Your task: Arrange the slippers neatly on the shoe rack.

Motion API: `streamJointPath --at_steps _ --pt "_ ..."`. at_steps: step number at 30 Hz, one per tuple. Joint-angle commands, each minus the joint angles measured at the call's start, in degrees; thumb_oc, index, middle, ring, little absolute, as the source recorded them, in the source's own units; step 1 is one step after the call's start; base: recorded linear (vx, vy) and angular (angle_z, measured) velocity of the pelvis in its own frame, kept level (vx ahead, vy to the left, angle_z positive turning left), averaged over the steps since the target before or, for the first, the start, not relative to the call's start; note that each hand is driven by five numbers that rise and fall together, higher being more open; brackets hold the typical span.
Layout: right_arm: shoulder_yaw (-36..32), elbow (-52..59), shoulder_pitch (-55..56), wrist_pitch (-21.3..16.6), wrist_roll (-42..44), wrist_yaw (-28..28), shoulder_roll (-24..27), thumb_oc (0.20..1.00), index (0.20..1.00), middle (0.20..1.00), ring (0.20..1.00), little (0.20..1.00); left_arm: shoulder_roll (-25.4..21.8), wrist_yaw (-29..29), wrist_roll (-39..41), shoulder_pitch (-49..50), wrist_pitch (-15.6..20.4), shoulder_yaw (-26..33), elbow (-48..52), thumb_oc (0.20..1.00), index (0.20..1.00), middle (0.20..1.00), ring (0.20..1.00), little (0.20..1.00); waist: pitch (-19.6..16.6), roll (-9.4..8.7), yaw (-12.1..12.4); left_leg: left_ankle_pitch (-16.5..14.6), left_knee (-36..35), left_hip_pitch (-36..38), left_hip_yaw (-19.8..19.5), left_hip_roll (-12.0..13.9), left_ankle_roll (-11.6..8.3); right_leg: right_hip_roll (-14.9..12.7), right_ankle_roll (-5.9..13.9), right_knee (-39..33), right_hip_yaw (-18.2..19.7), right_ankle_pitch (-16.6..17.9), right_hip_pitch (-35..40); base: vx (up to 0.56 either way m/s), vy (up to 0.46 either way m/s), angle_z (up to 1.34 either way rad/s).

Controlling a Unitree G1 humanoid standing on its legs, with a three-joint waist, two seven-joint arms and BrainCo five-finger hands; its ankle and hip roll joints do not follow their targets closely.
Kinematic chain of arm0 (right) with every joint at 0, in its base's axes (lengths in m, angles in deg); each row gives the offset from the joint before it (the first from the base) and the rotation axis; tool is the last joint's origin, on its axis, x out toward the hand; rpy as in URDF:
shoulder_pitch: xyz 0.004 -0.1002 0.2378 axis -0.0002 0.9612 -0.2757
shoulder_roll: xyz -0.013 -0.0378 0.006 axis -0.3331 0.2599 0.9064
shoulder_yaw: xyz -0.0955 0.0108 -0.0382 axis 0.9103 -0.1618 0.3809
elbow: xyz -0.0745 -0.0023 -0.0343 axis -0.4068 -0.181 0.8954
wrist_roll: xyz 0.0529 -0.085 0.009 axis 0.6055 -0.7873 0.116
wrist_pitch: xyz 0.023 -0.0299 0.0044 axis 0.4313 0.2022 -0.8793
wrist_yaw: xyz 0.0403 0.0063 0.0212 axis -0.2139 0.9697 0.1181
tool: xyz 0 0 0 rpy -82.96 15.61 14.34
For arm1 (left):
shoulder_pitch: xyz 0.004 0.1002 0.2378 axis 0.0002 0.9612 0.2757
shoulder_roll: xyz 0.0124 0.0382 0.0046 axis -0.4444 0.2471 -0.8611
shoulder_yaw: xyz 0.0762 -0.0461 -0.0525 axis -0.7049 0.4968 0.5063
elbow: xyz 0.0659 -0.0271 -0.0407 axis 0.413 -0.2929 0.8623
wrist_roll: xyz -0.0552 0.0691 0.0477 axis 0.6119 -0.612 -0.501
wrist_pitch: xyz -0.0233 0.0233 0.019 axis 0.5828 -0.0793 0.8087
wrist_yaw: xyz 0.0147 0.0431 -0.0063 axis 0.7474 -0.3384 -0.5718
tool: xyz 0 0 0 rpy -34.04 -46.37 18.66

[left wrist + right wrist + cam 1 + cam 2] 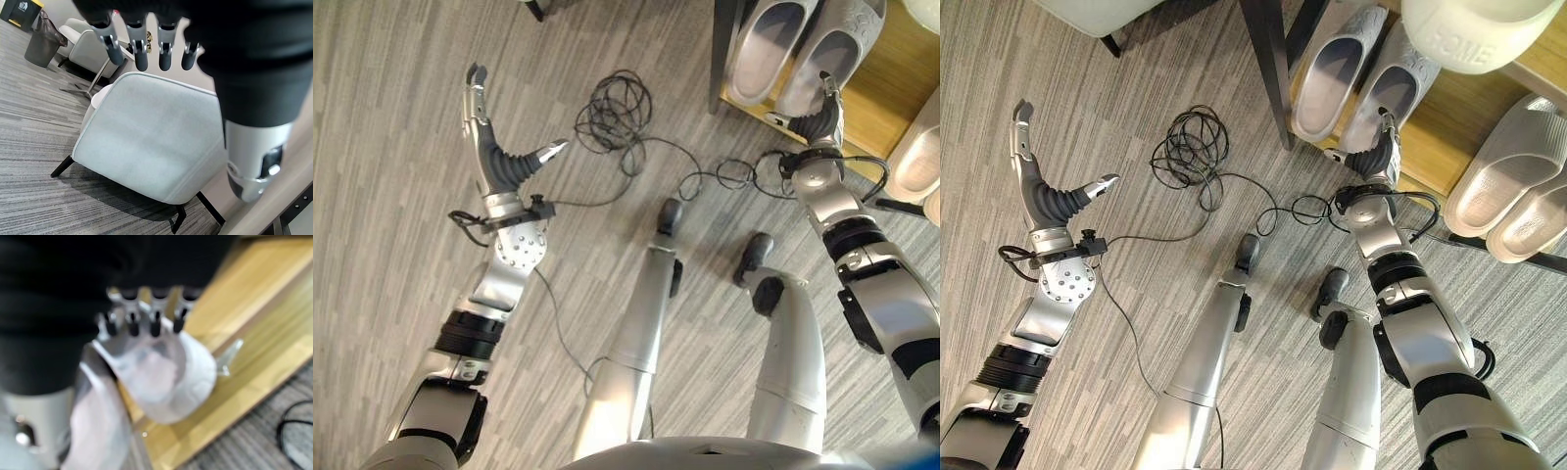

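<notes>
R hand [1378, 149] fingers straight on pale grey slippers [1356, 73]; L hand [499, 147] fingers open.

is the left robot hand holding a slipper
No, the left robot hand is open over bare floor, while the grey slippers sit on the shoe rack by the right robot hand.

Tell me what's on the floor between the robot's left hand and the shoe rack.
In the right eye view, a coiled black cable lies on the grey floor between the left hand and the shoe rack.
</notes>
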Motion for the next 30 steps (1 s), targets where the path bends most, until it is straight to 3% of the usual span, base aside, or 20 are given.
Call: streamJointPath --at_steps 1,10,24,30 --pt "1.8 4.3 -2.2 -1.4 -1.9 3.6 -1.2 1.000 1.000 1.000 1.000 1.000 -0.9 -0.2 -0.8 1.8 2.8 3.8 4.8 1.000 1.000 1.000 1.000 1.000 0.6 -0.73 2.5 -4.8 -2.7 0.1 -0.1 0.0 1.87 0.3 4.40 -2.9 4.3 -1.8 2.2 0.00 0.000 0.00" --pt "1.1 7.3 1.5 -1.8 -4.5 3.6 0.6 1.000 1.000 1.000 1.000 1.000 -0.3 -0.1 -1.0 2.0 2.6 3.5 2.3 1.000 1.000 1.000 1.000 1.000 0.6 -1.32 1.8 -4.8 -2.8 0.9 -0.1 0.2 1.90 0.4 4.28 -3.0 4.5 -1.6 2.7 0.00 0.000 0.00" --pt "-7.9 12.2 12.9 -3.6 -7.4 -7.3 1.3 1.000 1.000 1.000 1.000 1.000 1.0 -2.3 -2.6 3.2 2.2 0.5 -3.3 1.000 1.000 1.000 1.000 1.000 2.2 -0.22 -0.4 -4.2 -4.6 5.2 1.0 1.3 1.72 0.7 4.34 -4.8 4.9 -0.9 6.2 -0.02 0.003 -0.01" --pt "-9.8 15.3 16.0 -3.7 -7.4 -8.3 1.6 1.000 1.000 1.000 1.000 1.000 0.8 -2.6 -2.8 4.2 1.6 2.0 -2.9 1.000 1.000 1.000 1.000 1.000 2.7 0.18 -1.1 -4.0 -4.8 6.3 1.3 1.5 1.64 0.8 4.21 -5.2 5.3 -0.7 7.2 -0.01 0.001 -0.01"
